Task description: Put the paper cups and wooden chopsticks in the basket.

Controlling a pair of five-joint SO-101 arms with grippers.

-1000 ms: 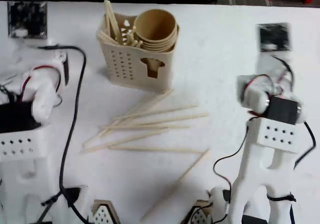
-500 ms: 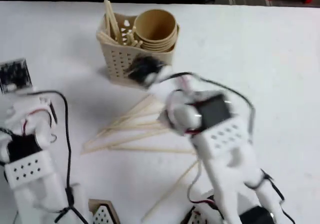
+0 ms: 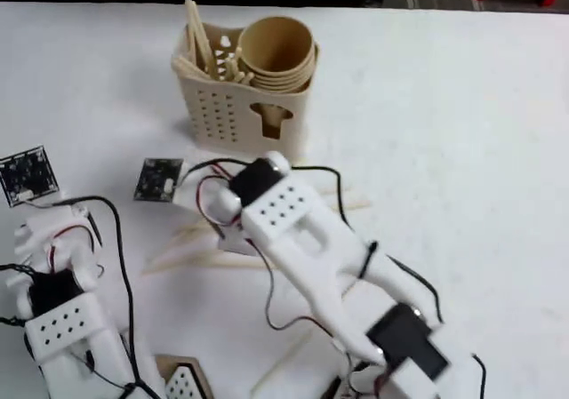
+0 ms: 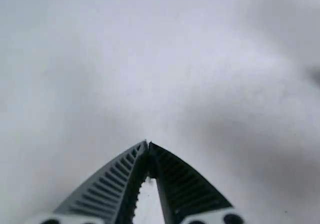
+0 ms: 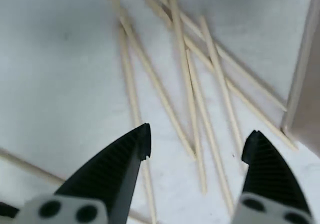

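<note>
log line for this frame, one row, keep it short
left claw: shut, over table | right claw: open, over loose chopsticks | basket: paper cups inside | grasp: not yet

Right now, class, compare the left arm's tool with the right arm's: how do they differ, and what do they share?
The left tool is shut; the right tool is open. The left tool points at white table; the right tool points at loose chopsticks. Both are dark and taper to points.
</note>
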